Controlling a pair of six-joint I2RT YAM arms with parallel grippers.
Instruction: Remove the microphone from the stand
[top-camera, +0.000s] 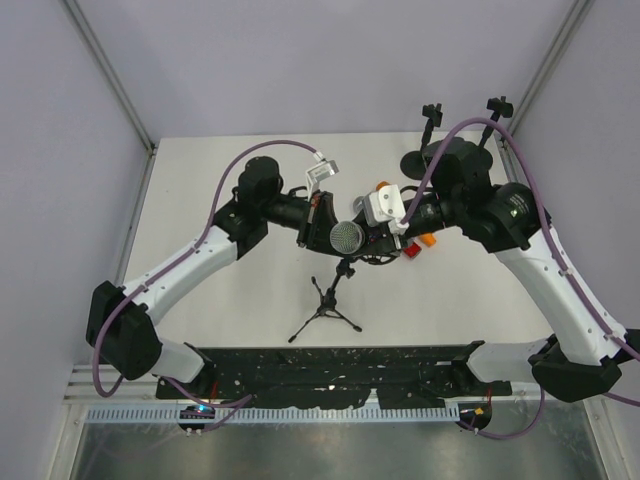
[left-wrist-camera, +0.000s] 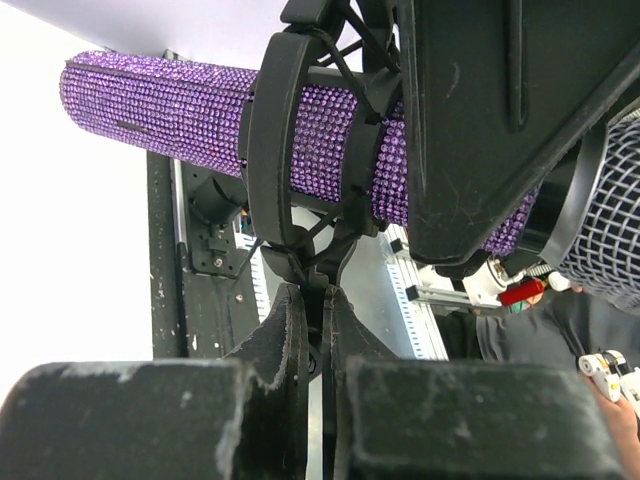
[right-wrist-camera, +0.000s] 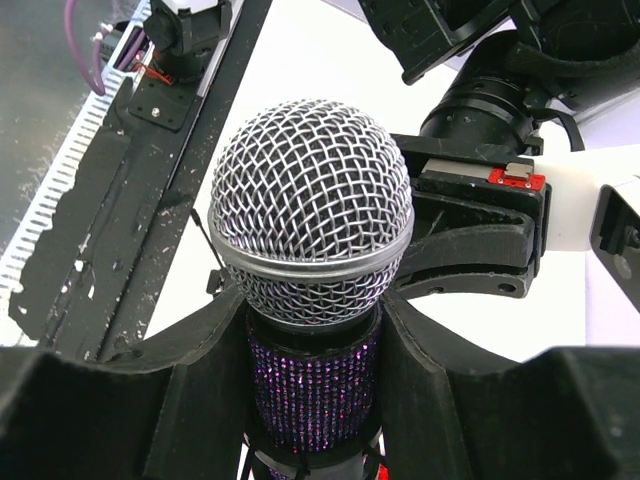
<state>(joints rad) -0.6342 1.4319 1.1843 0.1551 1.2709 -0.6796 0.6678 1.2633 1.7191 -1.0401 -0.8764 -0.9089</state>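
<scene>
Microphone (right-wrist-camera: 312, 215) seated in clip (left-wrist-camera: 270, 150) of stand (top-camera: 325, 312). Right gripper (right-wrist-camera: 312, 345) fingers pinch its purple body. Left gripper (left-wrist-camera: 315, 315) fingers pinch the clip neck.

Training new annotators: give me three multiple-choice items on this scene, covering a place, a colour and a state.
1. The right gripper grips the rhinestone-covered microphone with silver mesh head where? A mesh head; B body just under the head; C tail end.
2. Its rhinestones are: A purple; B red; C green.
3. The microphone is: A on the table; B lifted free; C seated in the black plastic stand clip.
Answers: B, its jaws flank the body below the mesh; A, purple throughout; C, the clip rings its body.
</scene>
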